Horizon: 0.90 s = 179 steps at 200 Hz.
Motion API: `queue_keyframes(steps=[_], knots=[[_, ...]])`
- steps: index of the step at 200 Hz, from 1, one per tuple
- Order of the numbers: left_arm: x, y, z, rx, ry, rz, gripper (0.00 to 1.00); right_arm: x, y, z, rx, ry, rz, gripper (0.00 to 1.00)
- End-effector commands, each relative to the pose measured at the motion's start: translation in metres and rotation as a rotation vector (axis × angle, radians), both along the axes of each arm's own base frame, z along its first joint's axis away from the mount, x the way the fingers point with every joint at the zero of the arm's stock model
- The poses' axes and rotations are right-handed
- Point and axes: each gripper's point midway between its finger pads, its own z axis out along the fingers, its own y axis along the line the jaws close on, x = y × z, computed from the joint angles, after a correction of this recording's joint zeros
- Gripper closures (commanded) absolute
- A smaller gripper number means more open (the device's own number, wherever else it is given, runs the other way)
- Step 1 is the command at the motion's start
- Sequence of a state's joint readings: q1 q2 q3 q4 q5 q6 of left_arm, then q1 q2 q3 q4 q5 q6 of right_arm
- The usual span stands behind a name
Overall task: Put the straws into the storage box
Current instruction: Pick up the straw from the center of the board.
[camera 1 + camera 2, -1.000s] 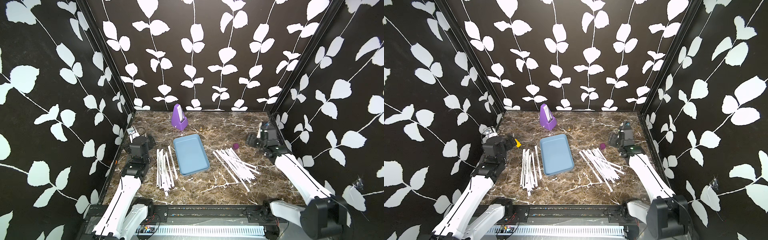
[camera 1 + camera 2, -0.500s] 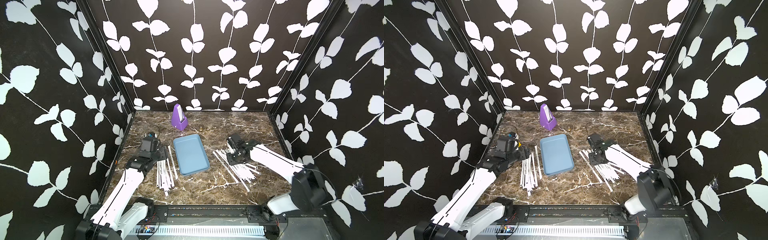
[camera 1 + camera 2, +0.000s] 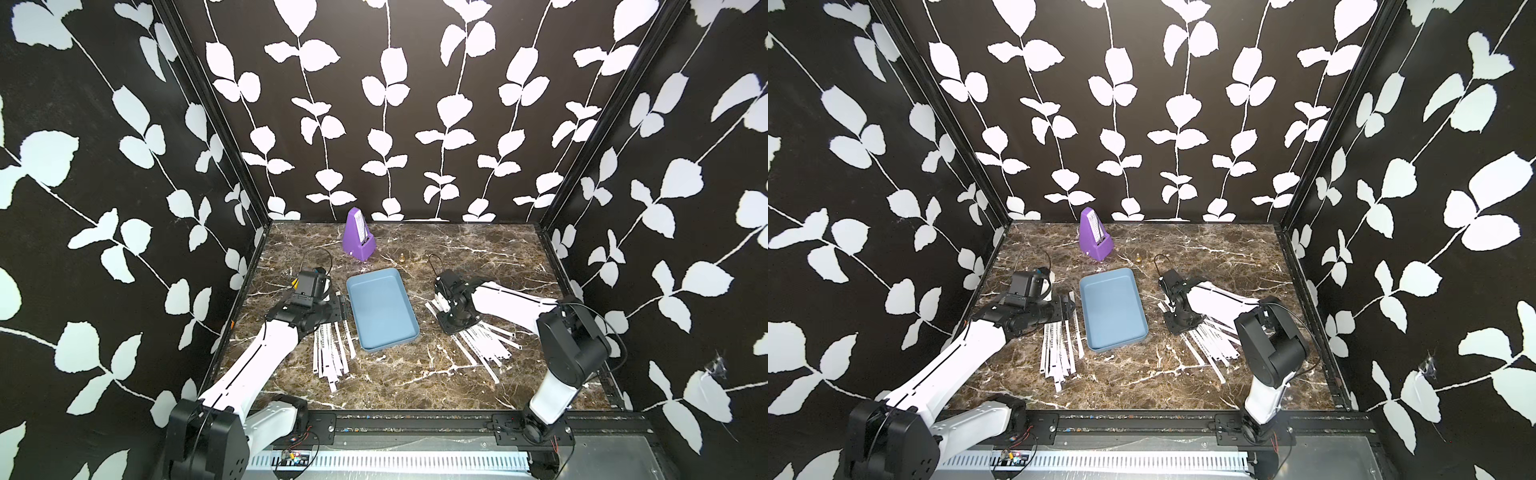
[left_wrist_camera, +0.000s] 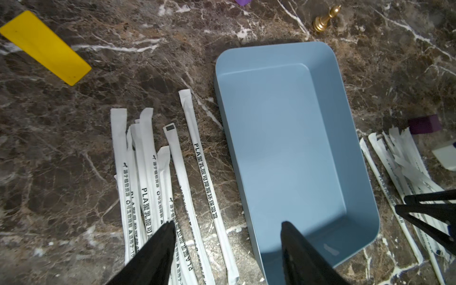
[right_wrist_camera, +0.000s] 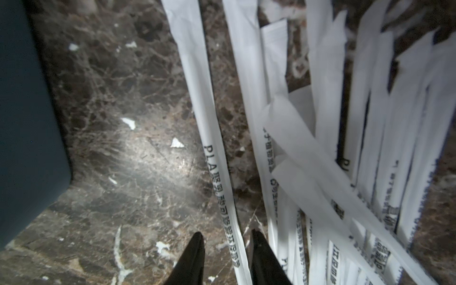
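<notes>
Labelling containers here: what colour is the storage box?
Plain light blue; the storage box shows best in the left wrist view.

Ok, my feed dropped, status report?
Left gripper open above left straws. Right gripper astride one straw, not clamped. Storage box empty. Nothing blocking.

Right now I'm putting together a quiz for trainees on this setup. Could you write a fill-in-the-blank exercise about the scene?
1. The storage box is ___.
2. The straws lie in ___ piles, one on each side of the box.
3. Behind the box stands a ___ metronome.
4. In the right wrist view, the jaws of the right gripper stand on either side of one ___.

Missing words: empty; two; purple; straw.
</notes>
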State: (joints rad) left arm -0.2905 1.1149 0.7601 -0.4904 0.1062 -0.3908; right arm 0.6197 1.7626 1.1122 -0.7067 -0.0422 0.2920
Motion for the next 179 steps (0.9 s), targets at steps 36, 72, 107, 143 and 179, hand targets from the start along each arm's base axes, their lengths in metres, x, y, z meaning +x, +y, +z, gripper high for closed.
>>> queue_keyframes(steps=[36, 72, 107, 143, 179], knots=[[0.008, -0.016, -0.001, -0.058, -0.012, -0.055, 0.36, 0.01, 0.001, -0.013, -0.037, -0.016, 0.033, 0.81], [0.01, -0.01, -0.002, -0.042, -0.026, -0.015, 0.43, 0.004, 0.005, 0.006, 0.002, -0.043, 0.008, 1.0], [0.007, -0.008, -0.005, -0.039, -0.019, -0.007, 0.47, -0.007, 0.02, 0.044, 0.152, -0.054, -0.074, 1.0], [0.004, -0.008, -0.015, -0.048, 0.02, 0.013, 0.54, -0.004, 0.076, 0.094, 0.408, -0.074, -0.201, 1.0], [0.004, -0.017, -0.034, -0.098, 0.049, 0.009, 0.64, 0.027, 0.165, 0.106, 0.525, -0.141, -0.252, 1.0]])
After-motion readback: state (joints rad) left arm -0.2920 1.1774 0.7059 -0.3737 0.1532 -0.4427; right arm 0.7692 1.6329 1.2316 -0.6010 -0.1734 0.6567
